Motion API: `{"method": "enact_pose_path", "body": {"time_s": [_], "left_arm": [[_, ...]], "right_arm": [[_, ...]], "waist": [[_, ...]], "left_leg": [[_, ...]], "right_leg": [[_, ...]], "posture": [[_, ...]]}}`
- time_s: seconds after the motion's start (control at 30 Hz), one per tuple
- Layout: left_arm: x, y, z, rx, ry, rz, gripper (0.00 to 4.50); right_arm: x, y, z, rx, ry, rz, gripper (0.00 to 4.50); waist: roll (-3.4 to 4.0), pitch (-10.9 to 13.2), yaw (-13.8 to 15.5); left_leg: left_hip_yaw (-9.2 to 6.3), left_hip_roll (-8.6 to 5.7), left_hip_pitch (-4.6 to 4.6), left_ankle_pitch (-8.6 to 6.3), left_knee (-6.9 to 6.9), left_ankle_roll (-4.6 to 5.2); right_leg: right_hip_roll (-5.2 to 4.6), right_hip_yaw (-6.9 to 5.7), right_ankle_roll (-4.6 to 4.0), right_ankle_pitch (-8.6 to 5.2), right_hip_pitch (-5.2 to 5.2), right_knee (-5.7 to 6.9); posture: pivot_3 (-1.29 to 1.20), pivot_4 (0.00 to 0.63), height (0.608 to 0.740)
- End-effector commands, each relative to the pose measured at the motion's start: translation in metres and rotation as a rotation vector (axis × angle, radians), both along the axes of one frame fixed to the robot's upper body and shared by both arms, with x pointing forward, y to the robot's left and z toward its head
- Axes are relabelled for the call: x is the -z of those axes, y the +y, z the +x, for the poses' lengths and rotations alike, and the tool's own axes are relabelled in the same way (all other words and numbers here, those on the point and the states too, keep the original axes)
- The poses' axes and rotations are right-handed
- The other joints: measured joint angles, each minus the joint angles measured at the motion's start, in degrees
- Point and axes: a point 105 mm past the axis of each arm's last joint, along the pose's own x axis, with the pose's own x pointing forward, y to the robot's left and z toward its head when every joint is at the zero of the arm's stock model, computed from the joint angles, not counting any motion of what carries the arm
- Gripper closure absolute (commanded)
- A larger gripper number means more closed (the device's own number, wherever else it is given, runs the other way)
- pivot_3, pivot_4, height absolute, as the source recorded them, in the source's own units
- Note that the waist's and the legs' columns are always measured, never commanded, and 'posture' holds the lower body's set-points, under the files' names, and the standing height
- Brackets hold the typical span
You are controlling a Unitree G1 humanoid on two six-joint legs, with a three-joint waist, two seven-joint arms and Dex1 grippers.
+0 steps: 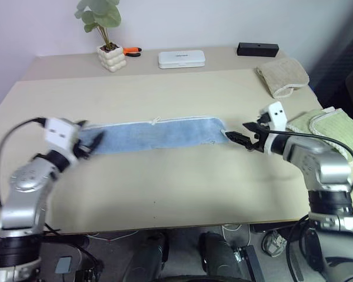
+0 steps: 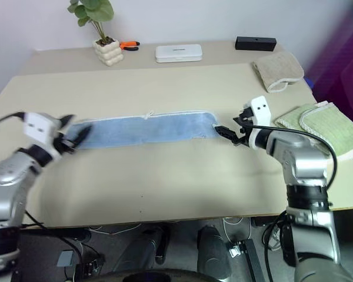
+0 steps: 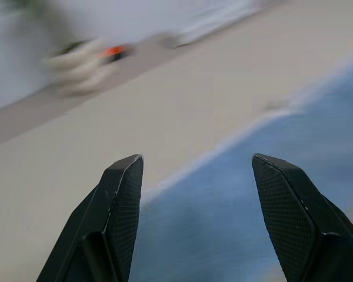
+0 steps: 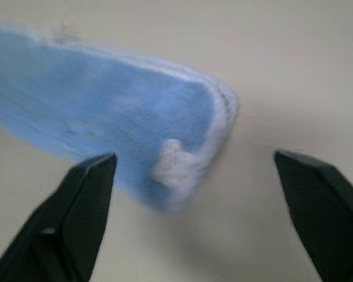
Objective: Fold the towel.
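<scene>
The towel (image 1: 156, 134) lies mid-table as a long narrow strip, its long axis running nine to three o'clock. The left gripper (image 1: 93, 143) hangs over its nine o'clock end, fingers spread and empty. The right gripper (image 1: 240, 137) sits just off the three o'clock end, fingers wide, holding nothing. Each arm has its own end nearest.

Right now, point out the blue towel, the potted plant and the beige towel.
blue towel (image 1: 159, 134), left eye view, middle of the cloth.
potted plant (image 1: 111, 57), left eye view, its white pot.
beige towel (image 1: 282, 74), left eye view, centre of the folded cloth.
</scene>
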Motion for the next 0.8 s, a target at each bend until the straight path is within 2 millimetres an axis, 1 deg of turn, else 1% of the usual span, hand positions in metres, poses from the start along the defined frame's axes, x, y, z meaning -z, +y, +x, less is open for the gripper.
{"method": "enact_pose_path", "body": {"time_s": [0.03,0.1,0.17,0.23,0.37,0.53,0.63,0.67,0.73,0.77,0.8], "left_arm": [[0.007,-0.046,-0.016,0.205,0.010,0.050,1.53],[0.011,-0.060,-0.021,0.271,0.019,0.047,1.53],[0.009,-0.068,-0.023,0.304,0.018,0.012,1.53],[0.005,-0.072,-0.023,0.322,0.016,-0.019,1.53],[0.001,-0.073,-0.024,0.328,0.012,-0.056,1.53],[-0.002,-0.068,-0.025,0.293,0.002,-0.067,1.53],[-0.005,-0.067,-0.026,0.278,-0.001,-0.086,1.53],[-0.005,-0.066,-0.027,0.275,0.000,-0.090,1.53],[-0.004,-0.067,-0.028,0.273,0.002,-0.092,1.53],[-0.003,-0.068,-0.028,0.271,0.003,-0.096,1.53],[-0.003,-0.069,-0.027,0.271,0.003,-0.100,1.53]], "right_arm": [[0.004,0.018,-0.027,0.015,0.130,0.147,0.06],[0.011,0.030,-0.032,0.048,0.201,0.205,0.06],[0.018,0.036,-0.027,0.124,0.260,0.259,0.06],[0.022,0.040,-0.018,0.199,0.306,0.316,0.06],[0.030,0.042,0.002,0.340,0.387,0.405,0.06],[0.042,0.032,0.022,0.520,0.465,0.487,0.06],[0.043,0.027,0.031,0.587,0.462,0.499,0.86],[0.043,0.026,0.033,0.597,0.458,0.504,1.31],[0.040,0.024,0.037,0.614,0.438,0.521,2.45],[0.038,0.023,0.038,0.620,0.430,0.528,2.91],[0.036,0.023,0.039,0.623,0.421,0.534,3.53]], "waist": [[0.00,0.00,-0.13],[0.02,0.01,-0.33],[0.04,-0.01,-0.33],[0.04,0.00,-0.21],[0.05,-0.01,-0.10],[0.06,-0.07,-0.18],[0.02,-0.20,0.01],[0.01,-0.21,-0.01],[0.01,-0.21,-0.03],[0.01,-0.21,-0.07],[0.01,-0.21,-0.13]], "left_leg": [[0.05,0.04,0.00,0.00,0.00,0.00],[0.24,0.15,0.00,0.00,-0.04,0.00],[0.34,0.23,0.03,0.00,-0.06,0.00],[0.36,0.24,0.03,0.00,-0.04,0.00],[0.37,0.22,0.03,0.00,-0.04,0.00],[0.40,0.20,0.10,0.00,-0.03,0.01],[0.38,0.20,0.15,-0.01,-0.03,0.01],[0.38,0.19,0.14,-0.01,-0.03,0.02],[0.39,0.18,0.14,-0.01,-0.03,0.03],[0.39,0.18,0.14,-0.01,-0.03,0.03],[0.39,0.19,0.14,-0.01,-0.03,0.03]], "right_leg": [[0.03,0.02,0.00,0.00,-0.02,-0.01],[0.13,0.15,-0.02,0.01,-0.12,0.00],[0.19,0.23,-0.06,0.03,-0.16,0.01],[0.21,0.23,-0.08,0.04,-0.16,-0.01],[0.24,0.22,-0.07,0.05,-0.16,-0.02],[0.26,0.22,-0.08,0.06,-0.08,-0.04],[0.27,0.20,-0.09,0.06,0.00,-0.08],[0.27,0.20,-0.09,0.06,0.00,-0.11],[0.26,0.20,-0.09,0.06,0.03,-0.12],[0.26,0.20,-0.09,0.06,0.02,-0.12],[0.26,0.20,-0.09,0.06,0.02,-0.12]], "posture": [[0.00,0.150,0.740],[0.00,0.150,0.740],[0.00,0.150,0.740],[0.00,0.150,0.740],[0.00,0.150,0.740],[0.00,0.150,0.740],[0.00,0.150,0.740],[0.00,0.150,0.740],[0.00,0.150,0.740],[0.00,0.150,0.740],[0.00,0.150,0.740]]}}
